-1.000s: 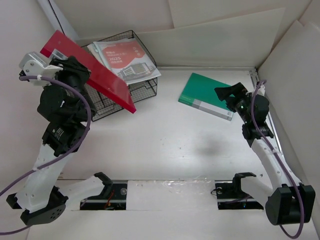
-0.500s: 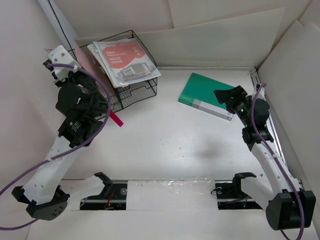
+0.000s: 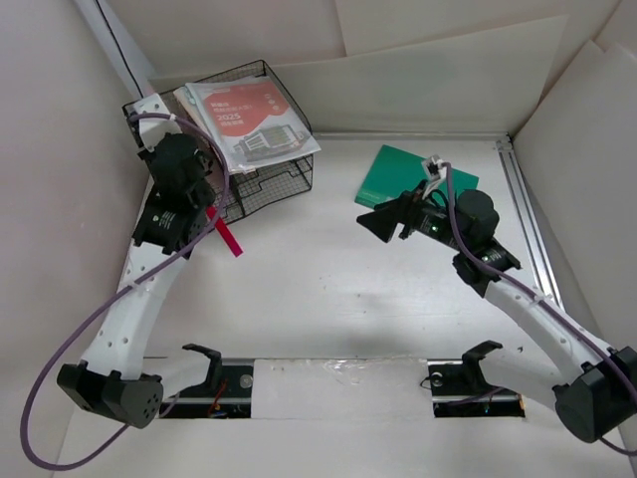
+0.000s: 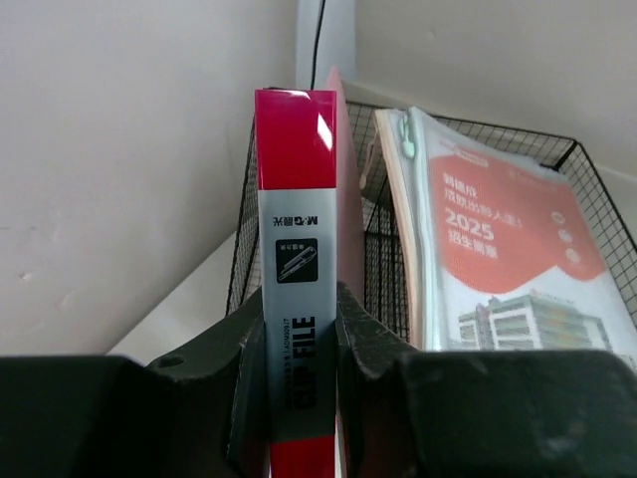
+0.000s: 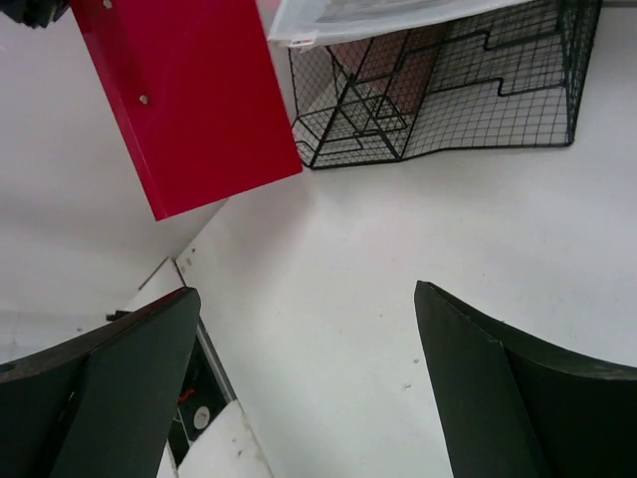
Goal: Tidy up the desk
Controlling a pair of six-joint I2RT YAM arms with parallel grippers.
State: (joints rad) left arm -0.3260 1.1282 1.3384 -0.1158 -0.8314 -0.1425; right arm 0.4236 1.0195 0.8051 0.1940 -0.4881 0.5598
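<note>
My left gripper (image 3: pixel 202 202) is shut on a red clip file (image 3: pixel 228 241), held on edge beside the left end of a black wire basket (image 3: pixel 269 177). From the left wrist, the file's grey and red spine (image 4: pixel 296 239) sits squeezed between both fingers (image 4: pixel 353 329) and points at the basket's left corner. My right gripper (image 3: pixel 383 221) hangs open over the white desk (image 3: pixel 328 289), pointing left, with nothing between its jaws. In the right wrist view the red file (image 5: pixel 189 100) hangs above the desk (image 5: pixel 398 229) in front of the basket (image 5: pixel 468 90).
Booklets in a plastic sleeve (image 3: pixel 249 121) lie across the basket top. A green book (image 3: pixel 398 171) lies flat behind my right gripper. A metal rail (image 3: pixel 528 214) runs along the desk's right edge. Upright white boards close in three sides.
My left arm swung the red file from a flat tilt over the basket to on edge at its left end. My right gripper turned left, off the green book.
</note>
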